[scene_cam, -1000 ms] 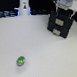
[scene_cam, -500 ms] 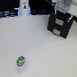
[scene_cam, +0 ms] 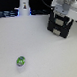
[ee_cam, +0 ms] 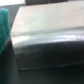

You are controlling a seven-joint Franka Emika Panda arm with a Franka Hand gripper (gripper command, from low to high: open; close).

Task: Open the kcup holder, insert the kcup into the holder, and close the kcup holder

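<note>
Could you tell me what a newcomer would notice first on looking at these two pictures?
Probably the black kcup holder at the exterior view's upper right, with the pale gripper right over its top; whether the jaws are open is unclear. Next comes the small green kcup, alone on the white table toward the lower left, well apart from the holder. In the wrist view, a blurred dark surface fills the frame.

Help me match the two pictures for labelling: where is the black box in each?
Exterior view: the black box stands at the far right, under the gripper.
Wrist view: the box fills most of the picture.
Shared landmark: the box's top front edge.
</note>
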